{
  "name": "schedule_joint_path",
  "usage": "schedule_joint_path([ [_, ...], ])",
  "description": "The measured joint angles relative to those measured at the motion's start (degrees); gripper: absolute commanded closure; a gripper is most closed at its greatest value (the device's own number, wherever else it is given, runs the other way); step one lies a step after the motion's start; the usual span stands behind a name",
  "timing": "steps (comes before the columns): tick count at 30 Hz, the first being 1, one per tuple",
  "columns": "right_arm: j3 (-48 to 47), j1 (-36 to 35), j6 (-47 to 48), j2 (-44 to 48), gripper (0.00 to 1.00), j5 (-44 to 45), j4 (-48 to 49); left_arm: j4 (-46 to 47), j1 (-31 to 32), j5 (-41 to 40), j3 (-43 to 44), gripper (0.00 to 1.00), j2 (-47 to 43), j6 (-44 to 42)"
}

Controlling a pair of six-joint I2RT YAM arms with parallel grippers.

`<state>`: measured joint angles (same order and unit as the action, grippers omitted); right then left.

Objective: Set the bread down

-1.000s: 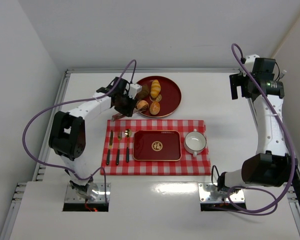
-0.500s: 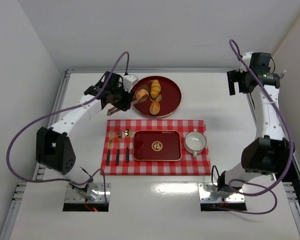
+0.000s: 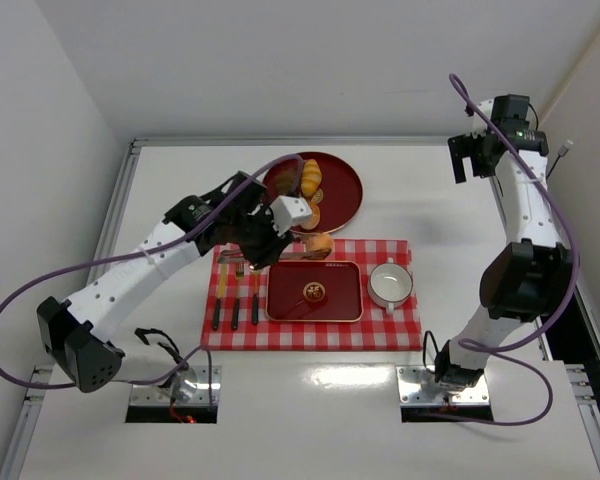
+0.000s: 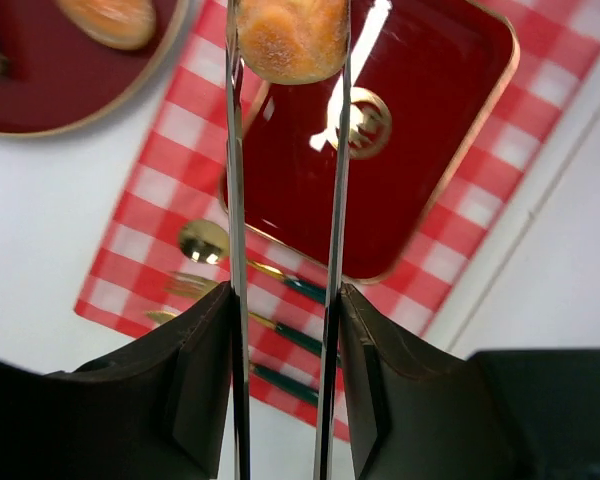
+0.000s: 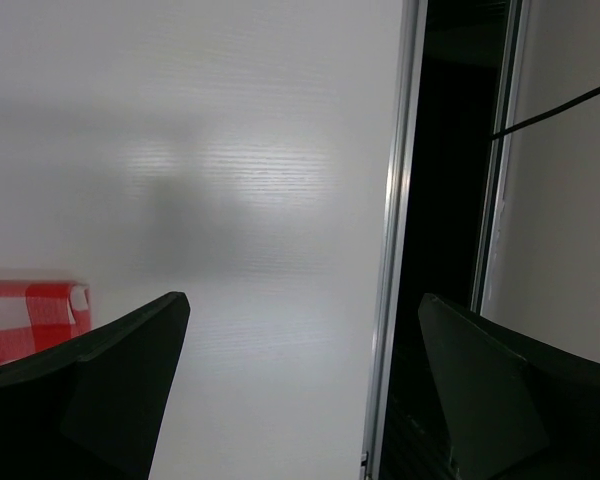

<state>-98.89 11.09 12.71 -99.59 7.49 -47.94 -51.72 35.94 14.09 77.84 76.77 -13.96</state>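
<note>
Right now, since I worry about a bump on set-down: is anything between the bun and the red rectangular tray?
Nothing visible does. The bread, held by the left end effector, hangs above the tray's far edge, and the tray's face is bare. The cutlery and cup lie beside it.

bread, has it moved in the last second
Yes. The bread, held in the left gripper, has left the round plate and now hangs near the far edge of the rectangular tray.

The white table [image 3: 160,180] carries a red checked cloth [image 3: 405,325] at its middle, with a round red plate [image 3: 348,195] just behind, nearer the far edge.
</note>
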Motion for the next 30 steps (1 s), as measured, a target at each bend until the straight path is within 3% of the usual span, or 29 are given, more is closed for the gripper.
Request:
schedule_joint_path([
  [12,0.1,0.0,0.8,-0.7,0.01,0.4,-0.1,-4.3,7.0,-2.4,-9.8,0.73,-1.0,-1.9],
  [25,0.3,0.0,0.6,-0.3,0.01,0.4,-0.1,2.8,8.0,-3.4,-13.8,0.72,3.8,-2.0],
  [30,0.3,0.0,0.6,0.1,0.01,0.4,-0.1,4.0,8.0,-3.9,-14.8,0.55,4.6,-1.8],
])
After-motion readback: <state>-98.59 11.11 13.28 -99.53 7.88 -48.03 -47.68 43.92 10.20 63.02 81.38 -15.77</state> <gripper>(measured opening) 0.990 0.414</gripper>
